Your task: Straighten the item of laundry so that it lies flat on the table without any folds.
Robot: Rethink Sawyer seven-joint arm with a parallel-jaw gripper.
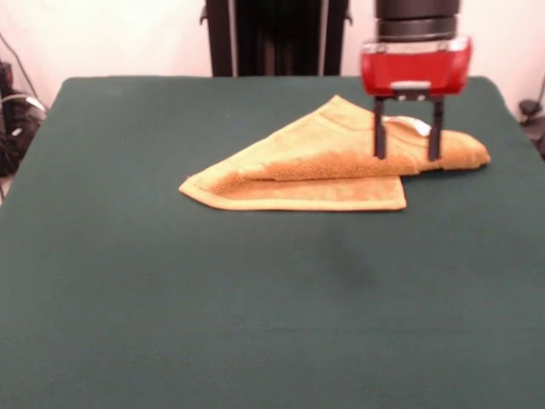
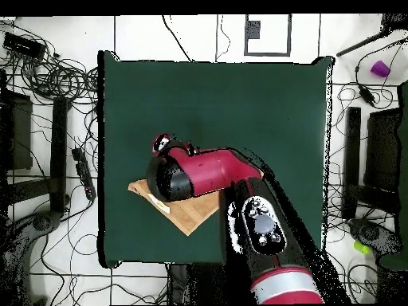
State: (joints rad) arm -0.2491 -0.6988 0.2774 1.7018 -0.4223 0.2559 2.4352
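Observation:
The mustard-yellow towel (image 1: 315, 166) lies folded over on itself in a rough triangle a little right of centre, toward the back of the green table (image 1: 255, 298). Its small white tag (image 1: 419, 126) shows near the right end. My gripper (image 1: 407, 156) hangs down at a slight tilt over that right end. It is open, with both dark fingers (image 1: 379, 136) spread apart. I cannot tell whether their tips touch the cloth. In the overhead view the arm (image 2: 207, 171) hides the gripper and most of the towel (image 2: 191, 213); only two corners and the tag show.
The towel lies close to the table's edge on the robot's side (image 2: 159, 259). The black pedestal (image 1: 277, 38) stands behind the table. Cables and equipment (image 2: 56, 96) crowd the floor around it, and a purple object (image 2: 380, 68) sits at the top right.

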